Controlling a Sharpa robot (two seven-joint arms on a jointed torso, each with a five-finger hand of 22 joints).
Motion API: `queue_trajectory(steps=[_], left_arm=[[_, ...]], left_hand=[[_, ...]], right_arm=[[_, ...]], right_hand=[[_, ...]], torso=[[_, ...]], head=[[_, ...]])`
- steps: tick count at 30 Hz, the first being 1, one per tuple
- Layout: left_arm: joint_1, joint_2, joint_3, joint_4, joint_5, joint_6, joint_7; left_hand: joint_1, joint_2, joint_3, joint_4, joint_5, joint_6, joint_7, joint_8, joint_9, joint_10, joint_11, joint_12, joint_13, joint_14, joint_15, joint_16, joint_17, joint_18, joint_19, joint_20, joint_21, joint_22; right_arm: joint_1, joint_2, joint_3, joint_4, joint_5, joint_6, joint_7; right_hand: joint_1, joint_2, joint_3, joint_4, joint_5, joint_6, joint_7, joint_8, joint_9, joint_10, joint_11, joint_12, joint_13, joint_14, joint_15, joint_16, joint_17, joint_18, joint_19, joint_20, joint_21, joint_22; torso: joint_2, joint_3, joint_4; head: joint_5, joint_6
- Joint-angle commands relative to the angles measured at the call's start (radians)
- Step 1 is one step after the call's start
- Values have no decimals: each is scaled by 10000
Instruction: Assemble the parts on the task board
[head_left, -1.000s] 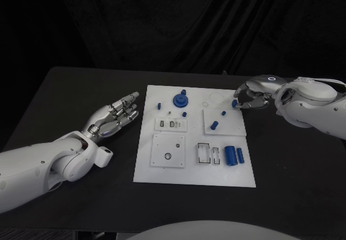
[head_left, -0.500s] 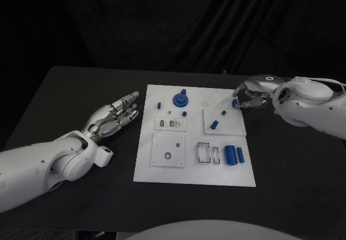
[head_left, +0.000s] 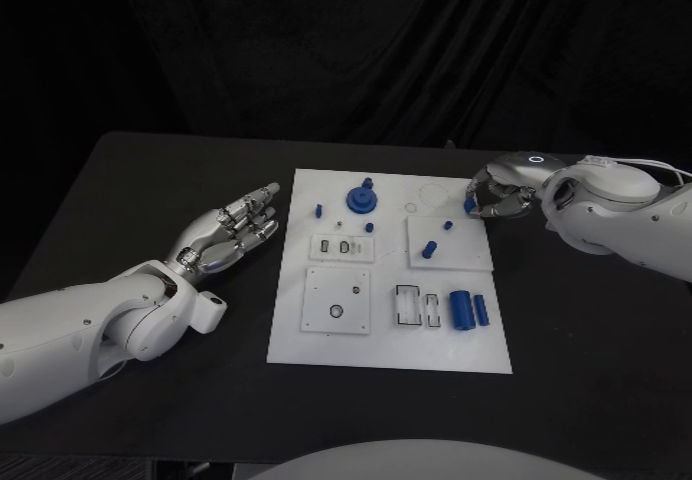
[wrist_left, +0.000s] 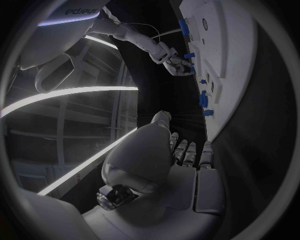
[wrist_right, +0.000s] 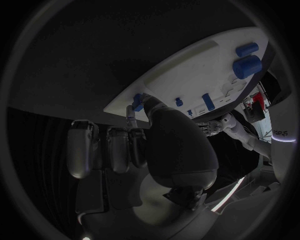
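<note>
right hand (head_left: 500, 195) clamped, apparently, on small blue peg (head_left: 470, 206) at task board (head_left: 378, 345) upper right, barely shifted | left hand (head_left: 238, 228) unchanged, fingers apart above counter (head_left: 144, 190) | insertion pending

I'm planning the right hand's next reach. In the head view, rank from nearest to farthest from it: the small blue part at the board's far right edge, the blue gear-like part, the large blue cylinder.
1. Small blue part, at the right hand.
2. Blue gear-like part, far middle of the board.
3. Large blue cylinder, near right of the board.
</note>
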Motion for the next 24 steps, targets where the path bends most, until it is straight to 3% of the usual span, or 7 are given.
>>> queue_trajectory(steps=[1, 3, 5, 10, 18, 24], left_arm=[[-7, 13, 6, 8, 26, 145, 1556], [-7, 11, 6, 6, 26, 149, 1554], [-8, 10, 6, 3, 26, 153, 1550], [-9, 15, 6, -6, 26, 163, 1542], [-11, 16, 6, -10, 26, 178, 1528], [-13, -14, 6, -6, 26, 184, 1517]], left_hand=[[-37, -50, 63, -2, -17, -39, 27, -16, -10, -6, 41, 25, -4, -3, 38, -37, -15, -75, 11, 76, -60, -11], [-37, -50, 63, -2, -17, -39, 27, -16, -10, -6, 41, 25, -4, -3, 38, -37, -15, -75, 11, 76, -60, -11], [-37, -50, 63, -2, -17, -39, 27, -16, -10, -6, 41, 25, -4, -3, 38, -37, -15, -75, 11, 76, -60, -11], [-37, -50, 63, -2, -17, -39, 27, -16, -10, -6, 41, 25, -4, -3, 38, -37, -15, -75, 11, 76, -60, -11], [-39, -53, 87, -7, -28, -54, 20, -18, -11, -5, 77, 26, -4, -3, 63, -37, -15, -85, 11, 87, -60, -11], [-39, -53, 87, -7, -28, -54, 20, -18, -11, -5, 77, 26, -4, -3, 63, -37, -15, -85, 11, 87, -60, -11]], right_arm=[[-35, 22, 4, -31, -65, -68, -86], [-39, 35, 5, -43, -65, -106, -56], [-43, 50, 5, -58, -65, -138, -27], [-47, 79, 5, -86, -65, -149, 2], [-50, 95, 5, -99, -65, -195, 21], [-49, 39, 7, 60, -64, -513, 37]], right_hand=[[119, 32, -90, -10, 45, 95, -23, 254, 253, 1077, -74, 26, 2630, 907, -90, -61, 2238, -23, 209, -82, -73, 2108], [139, 48, -94, -22, 45, 107, -31, 314, 311, 1077, -76, 26, 2630, 906, -99, -63, 2235, -26, 214, -81, -68, 2112], [237, 102, -112, -99, 45, 137, -61, 578, 561, 1077, -97, 26, 2630, 905, -123, -69, 2231, -25, 215, -97, -80, 2118], [253, 107, -122, -113, 45, 103, -67, 630, 621, 1077, -101, 26, 2630, 908, -130, -63, 2239, -26, 217, -102, -81, 2121], [205, 315, -153, -91, 46, 207, -180, 1102, 1047, 1077, -184, 26, 2630, 913, -176, -56, 2252, -30, 233, -144, -78, 2141], [205, 407, -150, -116, 45, 332, -238, 1336, 1239, 1077, -231, 26, 2630, 926, -212, -30, 2284, -36, 253, -175, -57, 2156]], torso=[[-2, -5, 8], [0, -7, 5], [-1, -8, 2], [-2, -5, 2], [3, 0, 8], [-1, -5, 0]], head=[[-4, -15], [2, -28], [9, -39], [8, -47], [11, -49], [49, -46]])
